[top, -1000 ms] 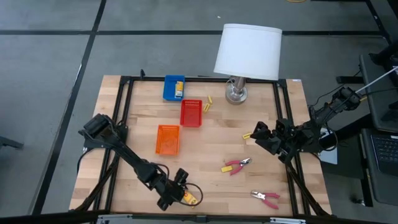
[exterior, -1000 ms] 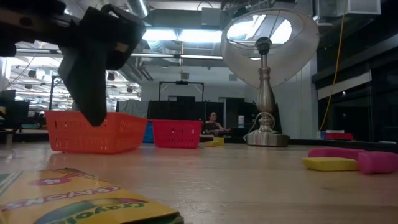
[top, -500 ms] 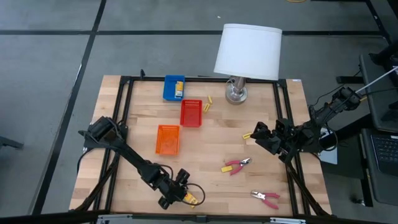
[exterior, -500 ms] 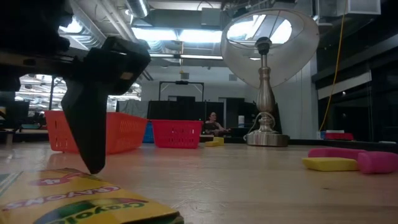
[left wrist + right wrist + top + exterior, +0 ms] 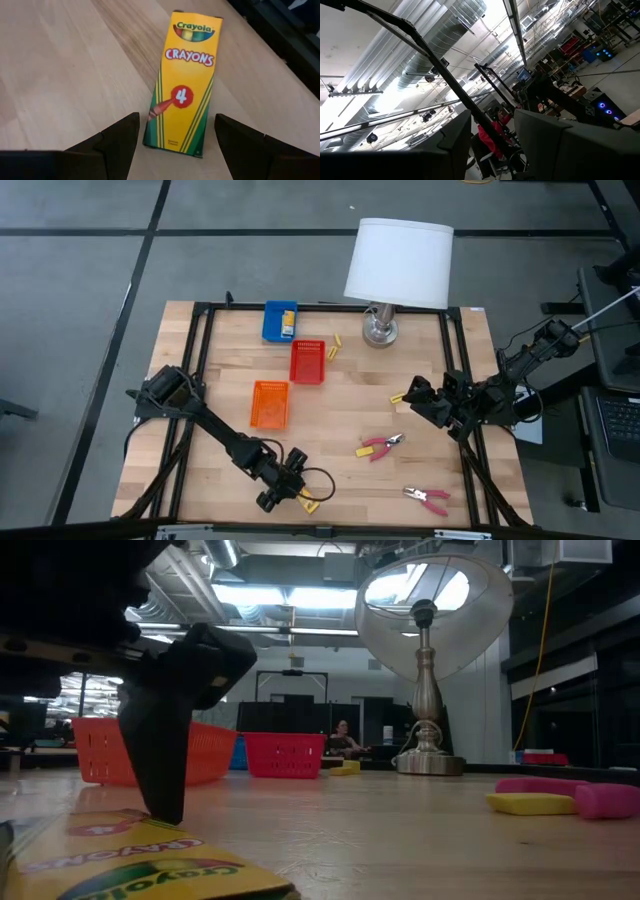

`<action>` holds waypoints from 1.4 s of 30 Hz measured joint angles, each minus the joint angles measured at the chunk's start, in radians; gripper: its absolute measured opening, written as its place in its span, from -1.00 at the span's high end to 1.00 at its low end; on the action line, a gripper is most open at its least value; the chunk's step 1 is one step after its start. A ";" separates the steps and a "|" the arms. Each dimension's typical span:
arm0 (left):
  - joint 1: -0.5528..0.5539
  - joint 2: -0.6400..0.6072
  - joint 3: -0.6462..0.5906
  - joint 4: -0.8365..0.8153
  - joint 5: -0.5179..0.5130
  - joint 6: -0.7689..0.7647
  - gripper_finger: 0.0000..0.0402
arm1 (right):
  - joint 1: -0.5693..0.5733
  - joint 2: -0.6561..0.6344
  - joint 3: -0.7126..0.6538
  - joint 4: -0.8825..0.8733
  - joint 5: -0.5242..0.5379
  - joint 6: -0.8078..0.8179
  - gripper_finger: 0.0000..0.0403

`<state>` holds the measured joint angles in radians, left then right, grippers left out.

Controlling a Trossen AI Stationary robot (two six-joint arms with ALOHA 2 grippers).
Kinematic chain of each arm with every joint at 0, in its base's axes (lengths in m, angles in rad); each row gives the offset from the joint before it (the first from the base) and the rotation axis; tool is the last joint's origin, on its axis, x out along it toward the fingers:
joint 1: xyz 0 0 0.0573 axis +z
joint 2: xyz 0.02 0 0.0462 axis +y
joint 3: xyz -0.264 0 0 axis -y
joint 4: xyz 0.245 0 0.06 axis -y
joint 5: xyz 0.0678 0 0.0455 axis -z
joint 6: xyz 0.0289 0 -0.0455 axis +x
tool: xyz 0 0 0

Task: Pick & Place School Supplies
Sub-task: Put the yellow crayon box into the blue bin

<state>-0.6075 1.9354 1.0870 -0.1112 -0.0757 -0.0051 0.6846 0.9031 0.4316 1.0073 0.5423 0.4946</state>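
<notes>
A yellow crayon packet (image 5: 184, 82) lies flat on the wooden table near its front edge (image 5: 310, 505). My left gripper (image 5: 175, 150) slants down over the packet's near end, open, with one finger on each side of that end; I cannot tell whether they touch it. In the low view one finger (image 5: 165, 740) comes down at the packet's edge (image 5: 130, 865). My right gripper (image 5: 492, 145) is raised at the table's right side (image 5: 415, 392), open, pointing up with nothing between its fingers. Two pink-handled pliers (image 5: 380, 446) (image 5: 427, 498) lie on the table.
A blue tray (image 5: 272, 330) holding a yellow packet (image 5: 288, 320), a red tray (image 5: 308, 362) and an orange tray (image 5: 270, 402) stand left of centre. A white-shaded lamp (image 5: 398, 265) stands at the far edge. Small yellow stubs (image 5: 333, 352) (image 5: 397, 397) lie loose.
My left gripper has sunk toward the crayon packet and gone a little toward the table's right edge, and it stays open. The packet lies where it was.
</notes>
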 joint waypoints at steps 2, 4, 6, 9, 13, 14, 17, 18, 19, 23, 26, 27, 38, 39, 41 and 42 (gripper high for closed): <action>0.000 0.000 0.000 0.000 0.005 0.000 -0.28 | 0.000 0.000 0.000 0.000 0.000 0.000 0.23; 0.000 0.000 0.000 -0.001 0.011 0.000 -0.27 | 0.000 0.000 0.000 0.000 0.000 0.001 0.23; 0.000 0.000 0.000 -0.001 0.011 0.000 -0.27 | 0.000 0.000 0.000 0.000 0.000 0.001 0.23; 0.000 0.000 0.000 -0.002 0.022 0.000 -0.27 | 0.000 0.000 0.000 0.000 0.000 0.003 0.23; 0.000 0.000 0.000 -0.004 0.026 -0.007 -0.27 | 0.000 0.000 0.000 0.000 0.000 0.003 0.23; 0.000 0.000 0.000 -0.005 0.026 -0.014 -0.27 | 0.000 0.000 0.000 0.000 0.000 0.003 0.23; 0.000 0.000 0.000 -0.005 0.016 -0.035 -0.27 | 0.000 0.000 0.000 0.000 0.000 0.003 0.23; 0.000 0.000 0.000 -0.005 0.011 -0.037 -0.27 | 0.000 0.000 0.000 0.000 0.000 0.003 0.23; 0.000 0.000 0.000 -0.005 0.008 -0.037 -0.27 | 0.000 0.000 0.000 0.000 0.000 0.002 0.23; 0.000 0.000 0.000 -0.005 -0.004 -0.043 -0.27 | 0.000 0.000 0.000 0.000 0.000 -0.001 0.23; 0.000 0.000 0.000 -0.005 -0.006 -0.043 -0.22 | 0.000 0.000 0.000 0.000 0.000 -0.001 0.23; 0.000 0.000 0.000 -0.006 -0.006 -0.043 -0.20 | 0.000 0.000 0.000 0.000 0.000 -0.001 0.23; 0.002 0.000 0.001 -0.016 0.022 -0.060 0.13 | 0.000 0.001 0.000 -0.001 0.016 -0.005 0.23; 0.003 0.000 0.001 -0.016 0.022 -0.073 0.13 | 0.000 0.001 0.000 -0.001 0.018 -0.005 0.23; 0.010 0.000 0.001 -0.012 0.027 -0.106 0.14 | 0.000 0.001 0.000 -0.001 0.019 -0.004 0.23; 0.014 0.000 0.001 -0.009 0.027 -0.122 0.13 | 0.000 0.001 0.000 -0.001 0.019 -0.003 0.23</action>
<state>-0.5936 1.9354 1.0878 -0.1199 -0.0490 -0.1272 0.6846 0.9039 0.4316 1.0061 0.5610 0.4912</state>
